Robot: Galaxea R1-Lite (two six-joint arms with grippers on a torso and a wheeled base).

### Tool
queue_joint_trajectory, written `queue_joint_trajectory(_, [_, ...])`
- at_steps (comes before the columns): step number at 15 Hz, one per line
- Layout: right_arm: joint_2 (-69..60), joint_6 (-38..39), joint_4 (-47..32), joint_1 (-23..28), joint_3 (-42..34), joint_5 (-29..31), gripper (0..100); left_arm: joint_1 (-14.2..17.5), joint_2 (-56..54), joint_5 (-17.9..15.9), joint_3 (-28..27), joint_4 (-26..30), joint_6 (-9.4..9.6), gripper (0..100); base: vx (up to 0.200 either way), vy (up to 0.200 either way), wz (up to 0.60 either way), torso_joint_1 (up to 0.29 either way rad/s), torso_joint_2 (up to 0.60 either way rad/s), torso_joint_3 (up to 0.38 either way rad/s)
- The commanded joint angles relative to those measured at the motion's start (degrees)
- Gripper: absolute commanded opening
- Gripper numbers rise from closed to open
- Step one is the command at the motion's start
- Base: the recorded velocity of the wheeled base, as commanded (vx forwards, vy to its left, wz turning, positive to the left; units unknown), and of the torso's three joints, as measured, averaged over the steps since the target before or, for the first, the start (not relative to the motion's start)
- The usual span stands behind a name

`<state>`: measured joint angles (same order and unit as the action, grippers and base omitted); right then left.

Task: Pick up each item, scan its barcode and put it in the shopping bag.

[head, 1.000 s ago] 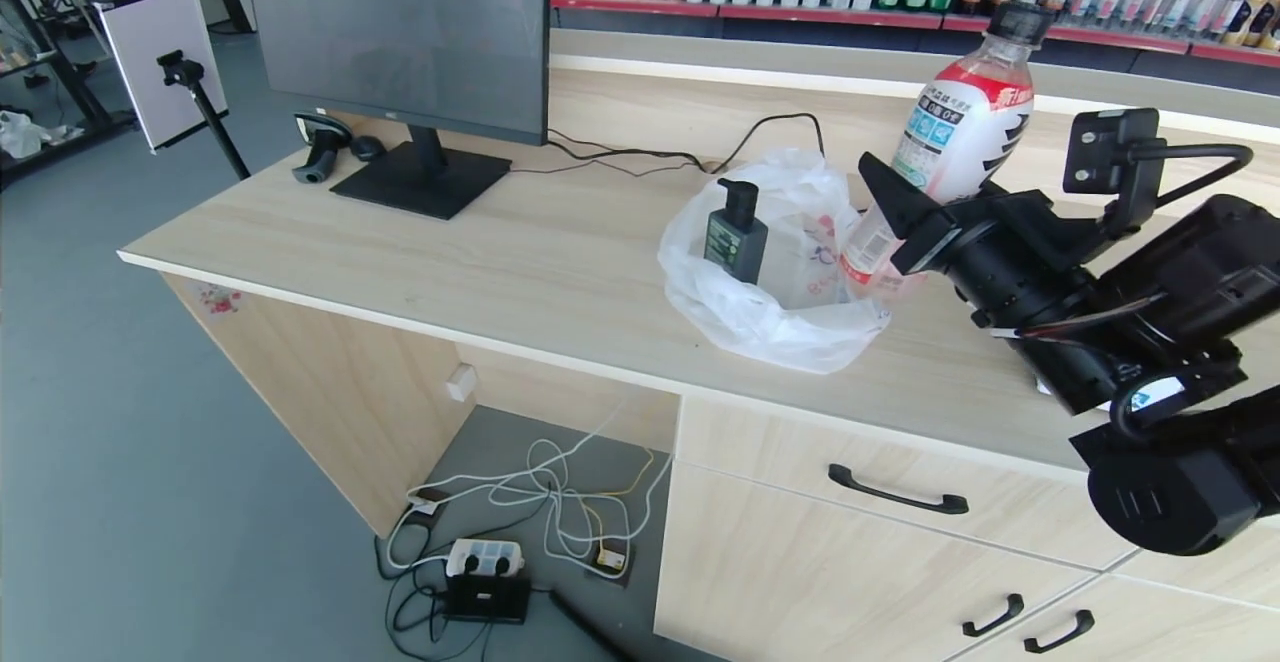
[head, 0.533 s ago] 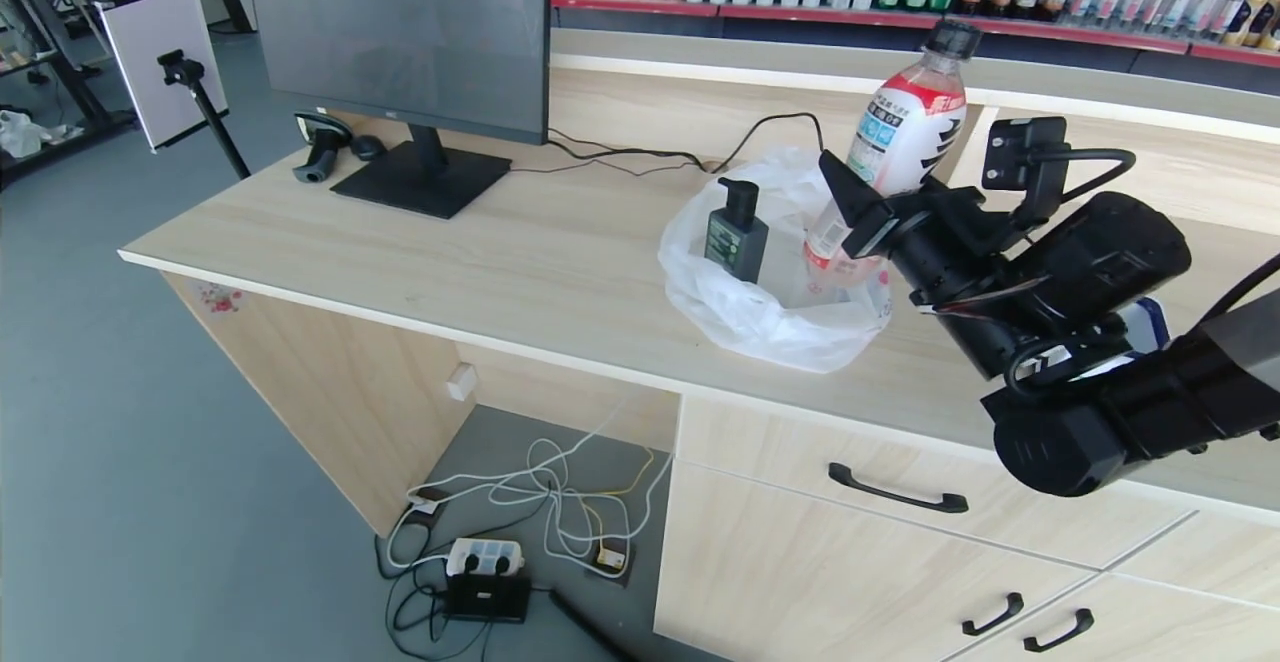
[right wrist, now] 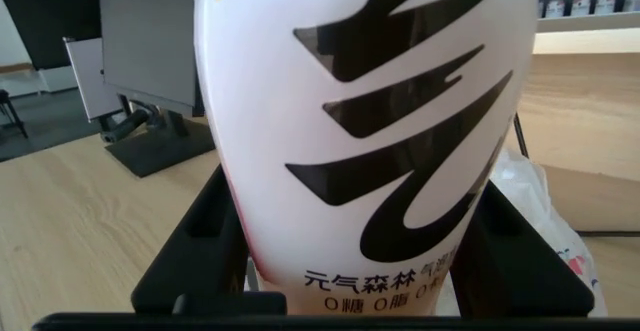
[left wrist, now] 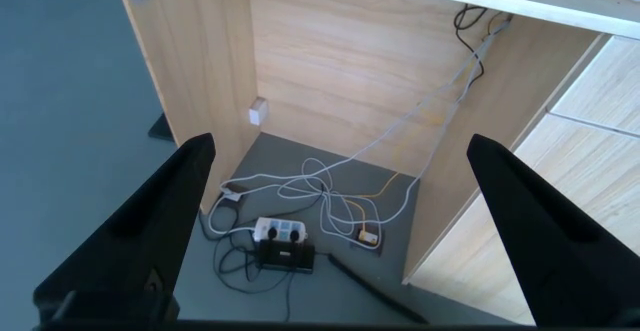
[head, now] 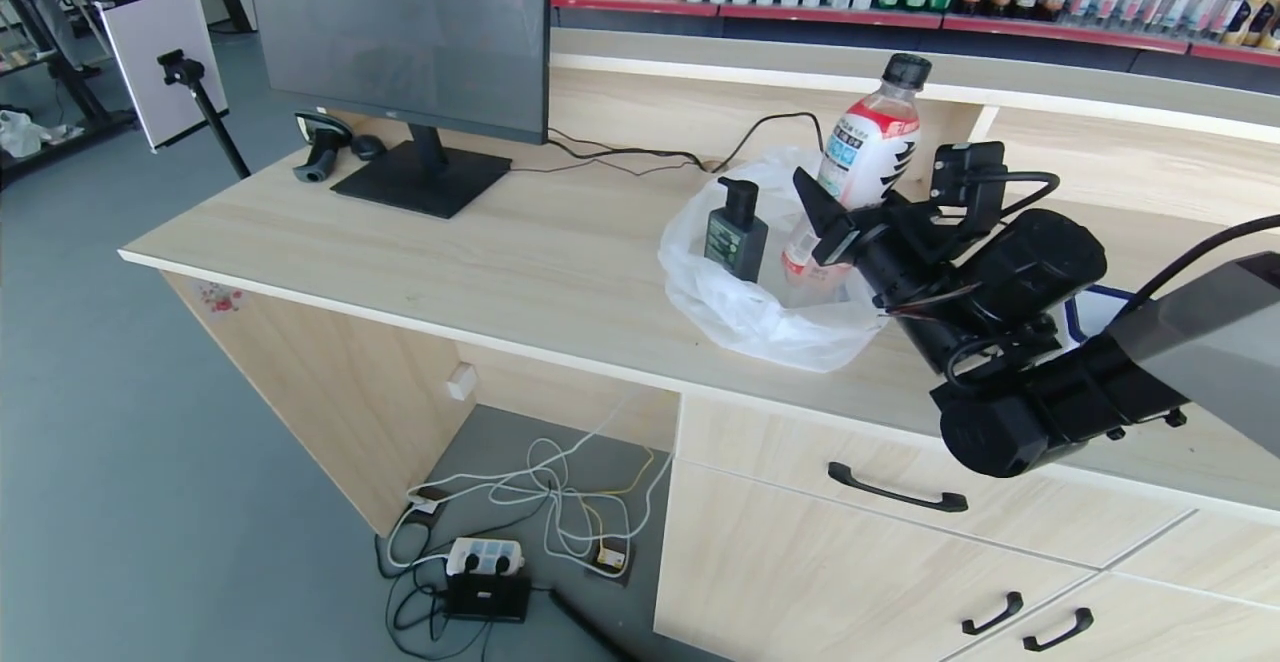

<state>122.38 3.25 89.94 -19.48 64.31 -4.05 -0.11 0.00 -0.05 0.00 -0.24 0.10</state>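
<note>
Leaning over the bag (head: 735, 314), bottle (head: 862, 147) sits between right jaws.

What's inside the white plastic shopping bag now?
A dark pump-top bottle stands inside; the white-and-red drink bottle in the right claw dips its base in. The white plastic bag hides anything lower.

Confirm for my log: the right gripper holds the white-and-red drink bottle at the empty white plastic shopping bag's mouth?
Not empty: the head view shows a dark pump-top bottle standing in the white plastic shopping bag. The rest is right.
</note>
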Motion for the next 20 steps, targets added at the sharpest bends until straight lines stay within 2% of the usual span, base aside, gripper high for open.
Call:
queue_joint_trajectory(1, [2.1,-0.1,0.1,0.4,1.0,0.0,0,0.0,0.0,0.0,0.0,0.0,-0.01,100,0.000,0.000,0.00,0.000,0.00,0.000])
queue_joint_trajectory(4, [3.7,-1.8,0.1,2.5,1.3,-0.2,0,0.0,0.0,0.0,0.0,0.0,-0.01,100,0.000,0.000,0.00,0.000,0.00,0.000])
queue_joint_trajectory(9, [6.1,-2.6,0.1,2.4,2.3,-0.2,0,0.0,0.0,0.0,0.0,0.0,-0.01,100,0.000,0.000,0.00,0.000,0.00,0.000])
queue_joint_trajectory(13, [8.2,-2.9,0.1,2.2,6.6,-0.2,0,0.0,0.0,0.0,0.0,0.0,-0.10,100,0.000,0.000,0.00,0.000,0.00,0.000])
queue_joint_trajectory(20, [9.8,-3.8,0.1,1.9,6.3,-0.3,0,0.0,0.0,0.0,0.0,0.0,-0.10,100,0.000,0.000,0.00,0.000,0.00,0.000])
